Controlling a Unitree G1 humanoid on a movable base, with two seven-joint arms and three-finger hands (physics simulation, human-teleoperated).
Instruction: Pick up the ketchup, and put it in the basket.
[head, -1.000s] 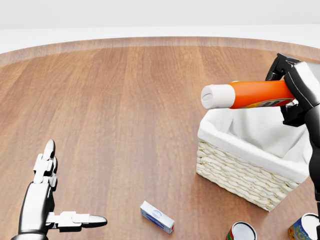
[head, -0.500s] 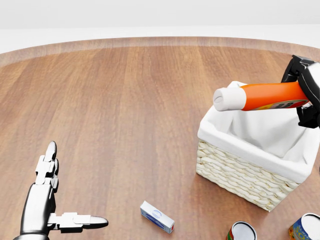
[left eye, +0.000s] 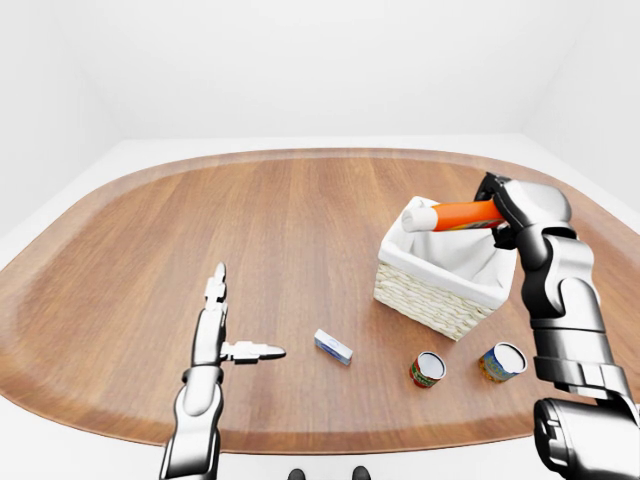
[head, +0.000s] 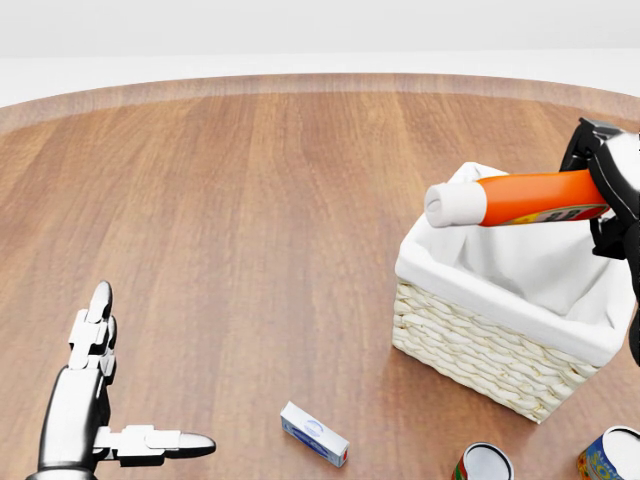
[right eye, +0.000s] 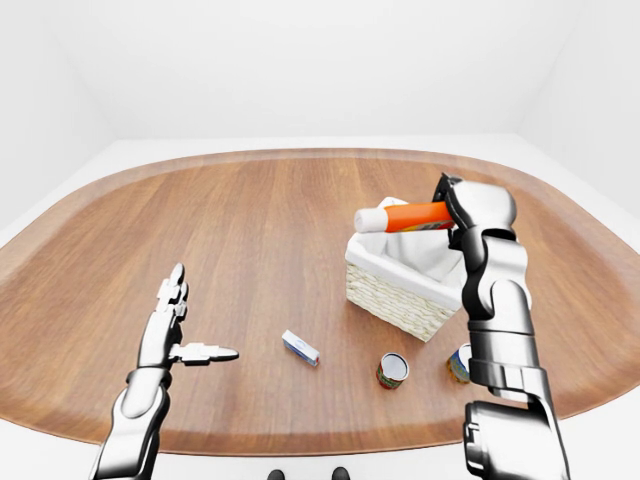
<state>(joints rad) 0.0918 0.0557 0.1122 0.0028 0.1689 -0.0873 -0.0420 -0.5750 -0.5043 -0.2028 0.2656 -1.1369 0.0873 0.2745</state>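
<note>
Ketchup (head: 535, 199) is hanging sideways over the basket (head: 480, 345), right hand (head: 612, 190) fingers clamped on it; pickup done, release remaining. Left hand (head: 85, 400) fingers are still, idle.

Plain white room: bare white walls (left eye: 300, 60) meeting at soft corners on the left and right of the left-eye view, pale white floor (left eye: 60, 200) showing around the furniture. One large wooden table (left eye: 300, 220) with rounded ends and a raised, lighter rim, grain running toward the top of the view. Even, diffuse light, with soft shadows lying on the wood.
</note>
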